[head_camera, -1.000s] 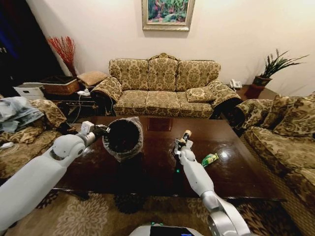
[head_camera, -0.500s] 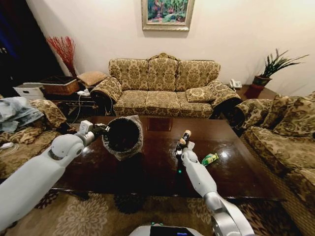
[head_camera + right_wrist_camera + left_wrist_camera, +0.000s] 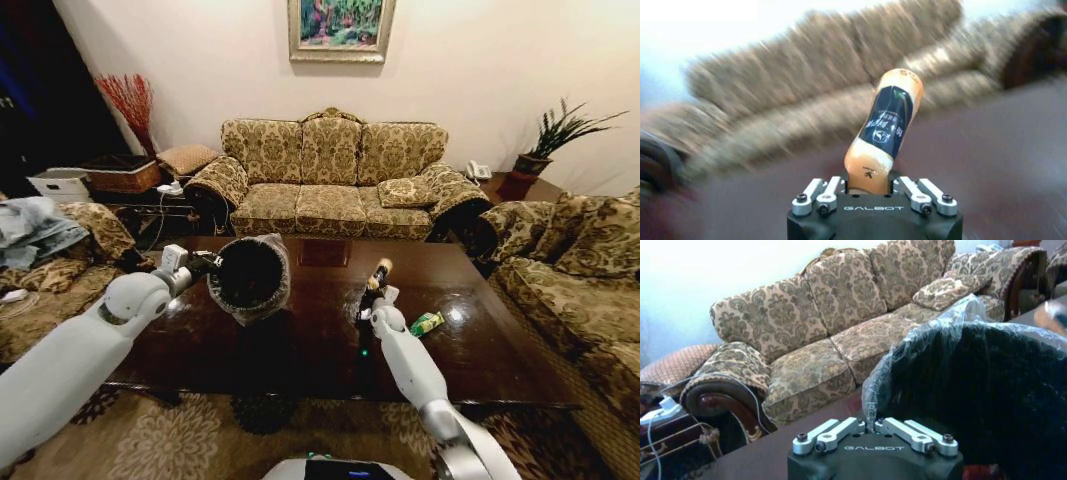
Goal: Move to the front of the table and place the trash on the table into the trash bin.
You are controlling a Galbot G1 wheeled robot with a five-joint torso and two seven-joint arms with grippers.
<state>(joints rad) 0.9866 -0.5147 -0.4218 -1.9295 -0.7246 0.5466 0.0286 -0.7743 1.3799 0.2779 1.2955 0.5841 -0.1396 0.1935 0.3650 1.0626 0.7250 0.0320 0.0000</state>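
Note:
My left gripper (image 3: 203,266) is shut on the rim of the trash bin (image 3: 250,278), a black bin lined with a crinkly clear bag. It holds the bin above the left part of the table (image 3: 500,350), mouth tipped toward me. The left wrist view shows the left gripper (image 3: 873,428) clamping bag and rim, with the trash bin (image 3: 987,390) just beyond. Right of the bin, my right gripper (image 3: 371,297) is shut on the base of an orange dark-labelled bottle (image 3: 377,275), lifted over the table's middle. That bottle (image 3: 884,126) stands up from the right gripper (image 3: 871,186). A green packet (image 3: 426,323) lies on the table to the right.
A patterned sofa (image 3: 330,175) stands behind the table and another sofa (image 3: 580,260) along its right side. An armchair (image 3: 50,280) sits at the left. A woven basket (image 3: 120,175) and a white box are at the back left, a potted plant (image 3: 555,135) at the back right.
My right arm has risen a little with the bottle now in its grip. The left arm and the bin have stayed put.

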